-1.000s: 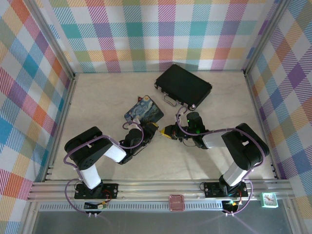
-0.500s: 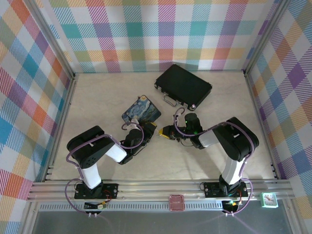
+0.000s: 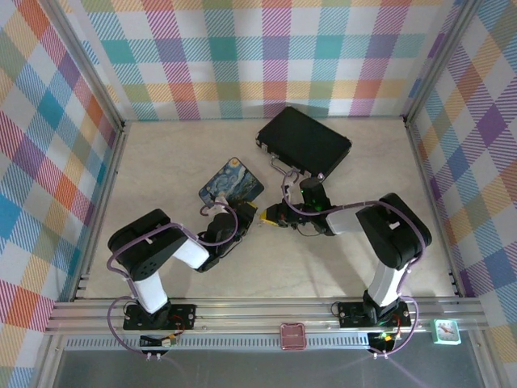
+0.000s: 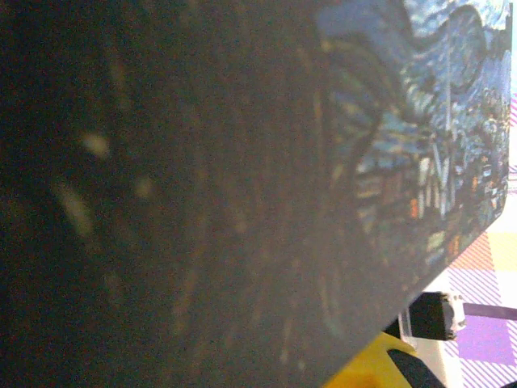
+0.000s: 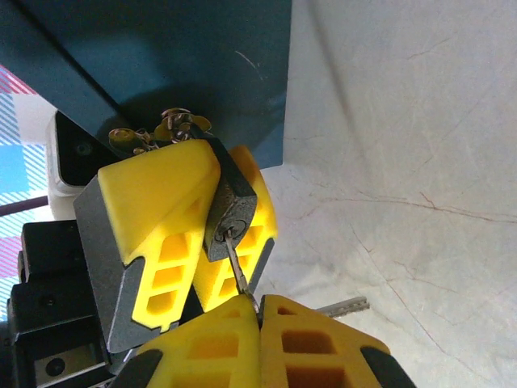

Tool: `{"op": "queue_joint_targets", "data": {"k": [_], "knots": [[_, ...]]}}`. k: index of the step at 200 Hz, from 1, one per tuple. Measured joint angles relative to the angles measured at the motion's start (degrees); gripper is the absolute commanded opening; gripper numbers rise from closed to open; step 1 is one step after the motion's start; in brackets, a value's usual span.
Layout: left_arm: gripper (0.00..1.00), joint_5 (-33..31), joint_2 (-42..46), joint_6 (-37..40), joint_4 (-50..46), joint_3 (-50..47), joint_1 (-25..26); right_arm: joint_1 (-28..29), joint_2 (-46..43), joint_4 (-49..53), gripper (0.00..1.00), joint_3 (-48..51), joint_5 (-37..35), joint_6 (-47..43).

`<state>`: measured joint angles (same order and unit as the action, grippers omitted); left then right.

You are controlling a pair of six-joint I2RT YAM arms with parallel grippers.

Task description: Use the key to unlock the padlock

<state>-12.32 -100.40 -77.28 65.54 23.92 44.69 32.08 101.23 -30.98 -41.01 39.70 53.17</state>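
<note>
Padlock clamped in left gripper, we see right gripper pinched tight on key, blade seemingly entering the lock.

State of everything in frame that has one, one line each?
padlock: clamped between yellow fingers, key in its keyhole; shackle can't be judged.
key: pinched at the head, blade tip in the padlock.
left gripper: shut on the padlock.
right gripper: shut on the key.
black briefcase: closed, lying flat.
painted blue tin: lying flat, painted face up.
</note>
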Motion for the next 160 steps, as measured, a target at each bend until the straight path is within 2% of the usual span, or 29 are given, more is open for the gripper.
{"op": "queue_joint_targets", "data": {"k": [41, 97, 160], "knots": [[0.00, 1.3, 2.6, 0.2, -4.0, -0.2, 0.0, 0.3, -1.0, 2.6, 0.00, -0.4, 0.7, 1.7], [0.00, 0.6, 1.7, -0.1, -2.3, -0.2, 0.0, 0.2, -0.2, -5.0, 0.00, 1.5, 1.5, 12.5], [0.00, 1.3, 1.2, -0.4, -1.3, -0.6, 0.1, 0.0, -0.2, -3.8, 0.00, 1.7, 1.6, 10.8]]}}
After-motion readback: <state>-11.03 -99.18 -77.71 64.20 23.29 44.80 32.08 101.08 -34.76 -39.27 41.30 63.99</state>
